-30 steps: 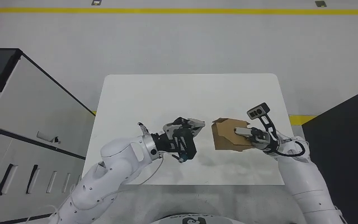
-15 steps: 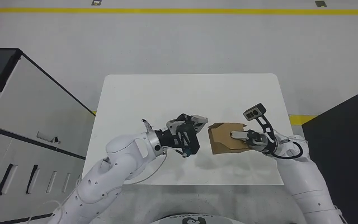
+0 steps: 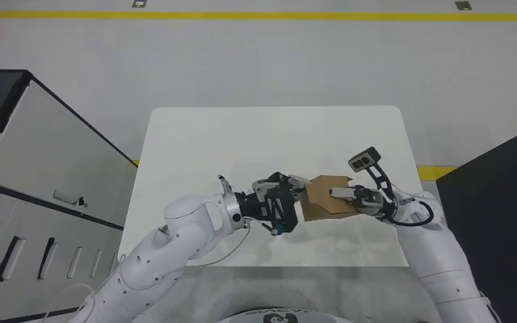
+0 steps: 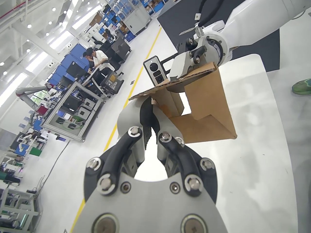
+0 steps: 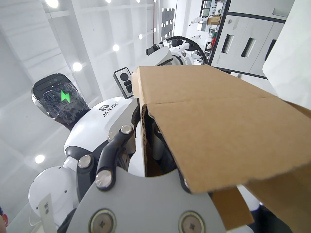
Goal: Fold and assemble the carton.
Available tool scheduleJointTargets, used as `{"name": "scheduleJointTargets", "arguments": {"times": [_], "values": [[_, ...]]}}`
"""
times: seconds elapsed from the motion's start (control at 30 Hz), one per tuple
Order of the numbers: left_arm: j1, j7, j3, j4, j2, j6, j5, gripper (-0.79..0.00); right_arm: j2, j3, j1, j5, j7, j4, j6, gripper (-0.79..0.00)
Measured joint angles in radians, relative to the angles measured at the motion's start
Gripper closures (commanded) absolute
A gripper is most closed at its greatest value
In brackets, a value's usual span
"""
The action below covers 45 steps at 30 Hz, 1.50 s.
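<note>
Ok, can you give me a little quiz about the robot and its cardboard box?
1. True or false: the carton is white.
2. Pick one. The carton is: A) between the left gripper and the right gripper; B) on the floor; C) inside a cabinet.
3. Fill in: the right gripper is shut on the ____.

Key: 1 false, it is brown. 2 A. 3 carton.

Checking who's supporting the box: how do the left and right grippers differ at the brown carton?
The right gripper is clamped on the top panel of the brown cardboard carton; the left gripper sits at its open flap end, grip unclear. They meet it from opposite sides. Both are over the white table.
</note>
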Motion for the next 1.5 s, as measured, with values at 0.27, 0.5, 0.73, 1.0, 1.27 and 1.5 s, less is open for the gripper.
{"name": "scheduleJointTargets", "arguments": {"times": [0.27,0.5,0.73,1.0,1.27,1.5], "values": [[-0.009,0.009,0.008,0.016,-0.005,0.005,-0.016,0.0,-0.005,-0.015,0.007,0.053,0.01,0.016,0.002,0.0],[-0.014,0.019,0.017,0.037,-0.01,0.01,-0.037,0.0,-0.01,-0.036,0.017,0.077,0.021,0.038,0.005,0.0],[-0.015,0.02,0.013,0.042,-0.013,0.017,-0.049,0.0,-0.013,-0.048,0.028,0.079,0.022,0.048,0.0,0.0],[-0.008,0.023,0.005,0.045,-0.015,0.024,-0.074,0.0,-0.015,-0.038,0.024,0.107,0.029,0.054,-0.005,0.0],[-0.022,0.031,0.013,0.03,-0.014,-0.01,-0.038,0.0,-0.013,-0.024,0.026,0.065,0.029,0.038,-0.051,0.0],[-0.027,0.036,0.022,0.029,-0.015,-0.015,-0.006,0.0,-0.004,0.018,0.011,-0.059,-0.009,-0.038,-0.129,0.0]]}}
